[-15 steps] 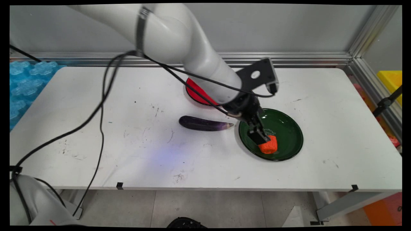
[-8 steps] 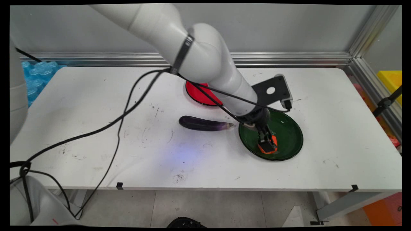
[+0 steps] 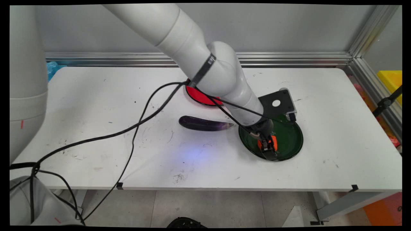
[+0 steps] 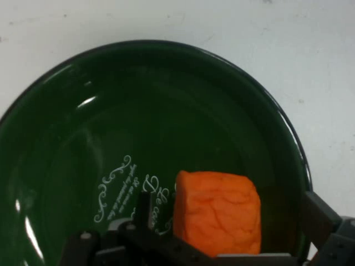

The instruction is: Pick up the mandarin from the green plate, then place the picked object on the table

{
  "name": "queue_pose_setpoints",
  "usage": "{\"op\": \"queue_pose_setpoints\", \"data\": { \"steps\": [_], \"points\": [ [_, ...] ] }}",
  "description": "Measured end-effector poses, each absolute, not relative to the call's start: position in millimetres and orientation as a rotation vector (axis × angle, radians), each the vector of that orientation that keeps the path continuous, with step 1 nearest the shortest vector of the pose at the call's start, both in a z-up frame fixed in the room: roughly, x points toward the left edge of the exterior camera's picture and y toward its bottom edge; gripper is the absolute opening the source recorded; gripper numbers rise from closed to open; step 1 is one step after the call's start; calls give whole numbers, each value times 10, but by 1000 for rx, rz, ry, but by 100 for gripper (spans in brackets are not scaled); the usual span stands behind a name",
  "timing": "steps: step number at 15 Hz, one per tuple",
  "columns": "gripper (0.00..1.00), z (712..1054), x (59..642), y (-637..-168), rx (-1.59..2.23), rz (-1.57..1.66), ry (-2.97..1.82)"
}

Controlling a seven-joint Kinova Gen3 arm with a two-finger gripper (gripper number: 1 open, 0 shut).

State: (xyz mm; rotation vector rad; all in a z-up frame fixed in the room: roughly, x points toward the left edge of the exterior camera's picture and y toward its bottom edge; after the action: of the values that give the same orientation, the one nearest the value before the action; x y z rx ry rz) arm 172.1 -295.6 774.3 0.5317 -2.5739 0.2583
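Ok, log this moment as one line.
gripper: open, straddling orange block | block: in green plate | eggplant: on table beside plate | red plate: behind arm

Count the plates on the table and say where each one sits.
2. The green plate lies right of centre, under the gripper, with an orange block on it. The red plate lies farther back, half hidden by the arm, which could hide more.

A purple eggplant [image 3: 205, 124] lies between the red plate [image 3: 199, 95] and table's [image 3: 96, 96] near edge

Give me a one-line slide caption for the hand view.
Claw straddling an orange block inside a dark green plate on a white table.
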Motion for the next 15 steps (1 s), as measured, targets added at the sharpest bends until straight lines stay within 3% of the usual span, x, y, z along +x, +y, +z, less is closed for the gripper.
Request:
{"op": "queue_pose_setpoints", "data": {
  "steps": [5, 6, 15],
  "points": [
    [100, 7572, 1648, -3011, 532, 259, -2590],
    [0, 7557, 1639, -3019, 530, 261, -2590],
    [0, 7662, 1670, -3085, 498, 312, -2566]
  ]
}}
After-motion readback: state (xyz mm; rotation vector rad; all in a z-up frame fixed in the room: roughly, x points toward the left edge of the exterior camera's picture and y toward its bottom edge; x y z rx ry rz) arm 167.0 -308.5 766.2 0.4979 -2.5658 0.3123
